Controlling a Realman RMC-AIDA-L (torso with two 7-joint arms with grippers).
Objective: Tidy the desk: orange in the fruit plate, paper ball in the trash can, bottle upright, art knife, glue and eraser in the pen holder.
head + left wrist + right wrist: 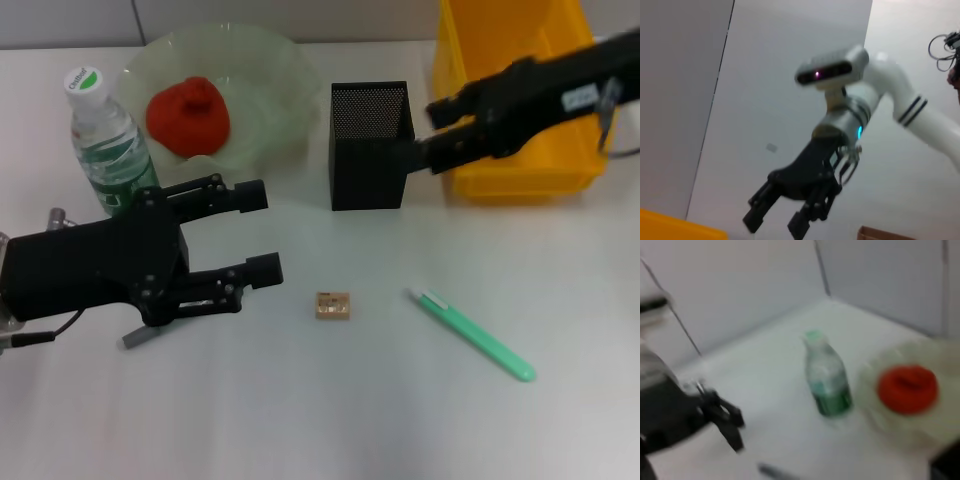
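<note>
Upright, the clear bottle (108, 140) shows green label, white cap.

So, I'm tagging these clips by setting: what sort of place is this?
Probably an office or lab desk set up for a tidying trial: a white table with a mesh pen holder, an eraser, a yellow bin, and plain partition walls behind.

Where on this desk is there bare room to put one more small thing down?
The near edge is bare, in front of the eraser and green knife. So is the strip between the knife and yellow bin. It is crowded at the back left: bottle, fruit plate, pen holder, with the open left pincer nearby.
</note>
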